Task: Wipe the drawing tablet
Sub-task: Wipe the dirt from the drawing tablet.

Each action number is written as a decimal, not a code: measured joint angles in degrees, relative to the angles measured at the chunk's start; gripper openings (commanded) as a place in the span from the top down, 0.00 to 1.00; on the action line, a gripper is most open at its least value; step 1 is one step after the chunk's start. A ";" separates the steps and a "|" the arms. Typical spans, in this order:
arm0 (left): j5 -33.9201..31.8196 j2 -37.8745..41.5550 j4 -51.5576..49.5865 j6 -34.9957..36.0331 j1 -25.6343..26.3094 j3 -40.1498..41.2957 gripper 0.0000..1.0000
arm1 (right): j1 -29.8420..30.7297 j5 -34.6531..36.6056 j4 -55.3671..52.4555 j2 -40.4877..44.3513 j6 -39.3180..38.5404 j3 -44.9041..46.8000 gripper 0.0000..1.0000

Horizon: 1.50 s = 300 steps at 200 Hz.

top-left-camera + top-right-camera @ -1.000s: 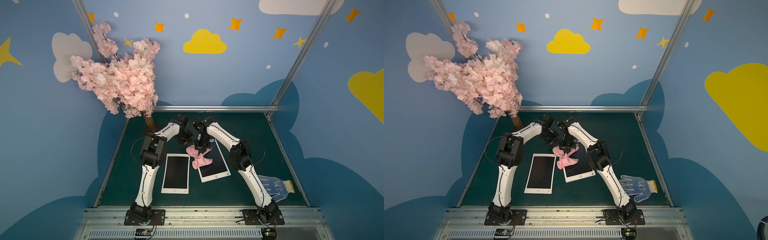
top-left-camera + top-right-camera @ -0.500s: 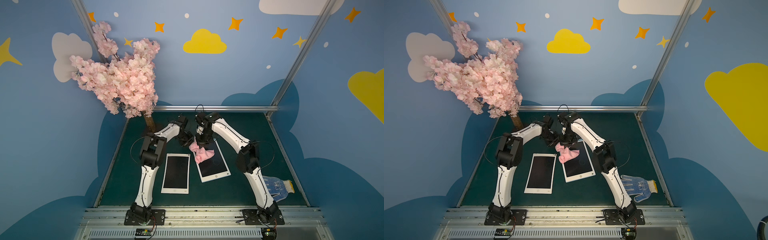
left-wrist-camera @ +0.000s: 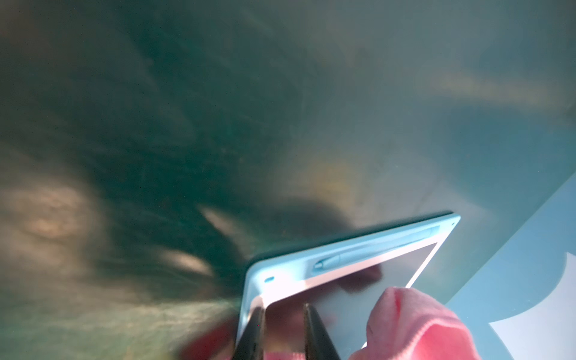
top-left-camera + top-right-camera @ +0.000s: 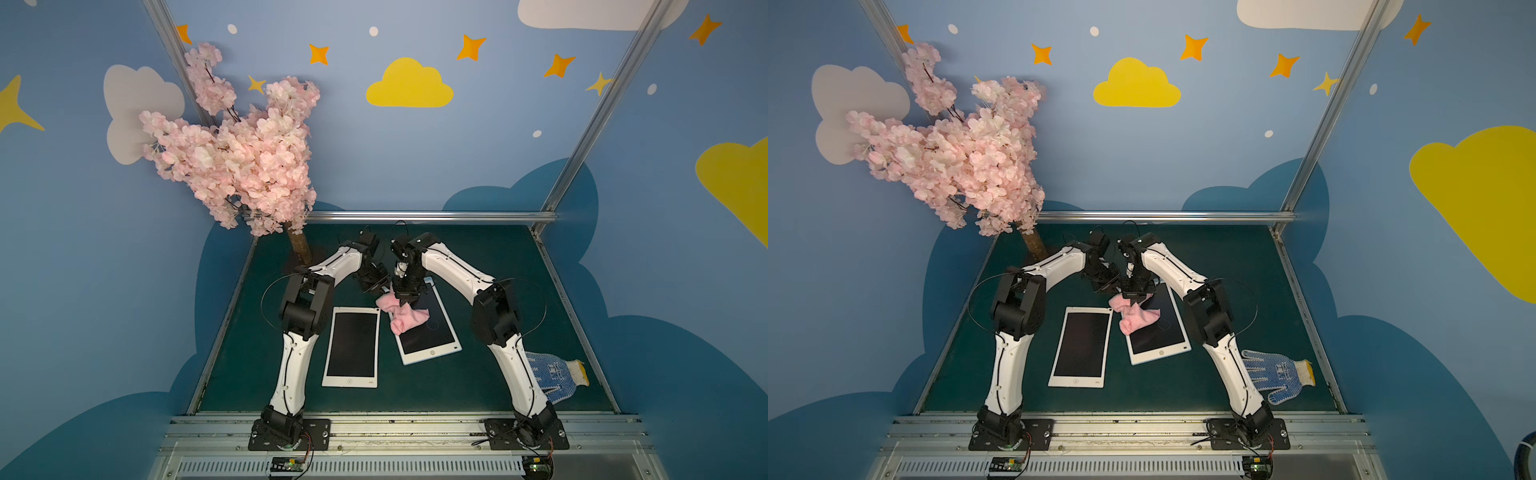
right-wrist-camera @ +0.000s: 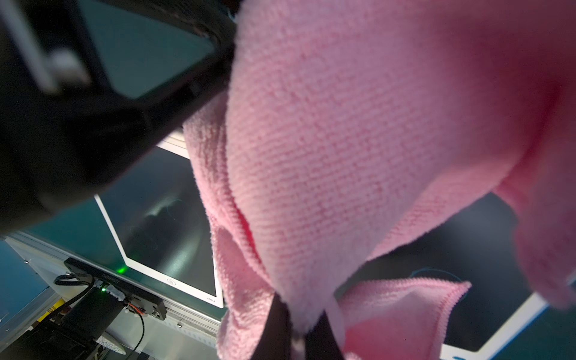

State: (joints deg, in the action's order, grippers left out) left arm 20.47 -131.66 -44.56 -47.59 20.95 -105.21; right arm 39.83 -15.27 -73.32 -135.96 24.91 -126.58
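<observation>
- In both top views the drawing tablet (image 4: pixel 432 338), blue-framed, lay flat on the green table (image 4: pixel 490 257), a little toward 3 o'clock from its centre.
- A white tablet (image 4: pixel 352 347) lay at its 9 o'clock, near but apart. A dotted glove (image 4: pixel 552 374) lay at the table's 4 o'clock, and a blossom tree (image 4: pixel 241 162) stood at 11 o'clock.
- The pink cloth (image 4: pixel 405 318) lay bunched over the tablet's 10 o'clock part and spilled past that edge.
- From above, both gripper heads met at the cloth's 12 o'clock, and how the jaws stood was hidden.
- Only the left wrist view showed a stylus (image 3: pixel 374 249) docked in the tablet's frame.
- There the left gripper (image 3: pixel 283 330) was over a corner of the tablet, its fingers (image 3: pixel 316 336) parted by a narrow gap. Pink showed at their base, but contact could not be told.
- Only the right wrist view showed the right gripper (image 5: pixel 297 335) pressed together on a fold of the cloth, which hung over the dark screen beside a faint drawn ring (image 5: pixel 436 273).
</observation>
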 measured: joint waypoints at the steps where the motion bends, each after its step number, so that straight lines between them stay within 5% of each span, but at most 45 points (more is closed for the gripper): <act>1: -0.04 -0.09 -0.13 0.15 0.04 -0.20 0.81 | 0.00 -0.02 0.02 0.00 0.02 0.00 1.00; 50: -3.54 -1.42 -4.17 6.93 2.47 -3.08 0.86 | -0.35 -0.35 -0.13 0.00 0.57 -0.90 1.00; 141: -4.52 6.43 -1.86 5.09 2.03 10.08 0.79 | -0.35 -1.90 -0.66 -2.14 1.27 -2.82 1.00; 217: -5.01 0.87 -1.46 1.73 -3.15 -5.07 0.80 | -0.35 -4.17 -1.42 -8.17 3.76 -12.02 1.00; 300: -3.91 -3.28 -3.02 0.90 -3.17 -5.95 0.81 | -1.38 -7.91 -2.40 -13.77 9.44 -19.19 1.00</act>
State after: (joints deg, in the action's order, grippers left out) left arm 16.56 -134.93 -47.57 -46.70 17.78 -111.15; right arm 38.46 -23.18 -75.72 -149.73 34.35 -145.77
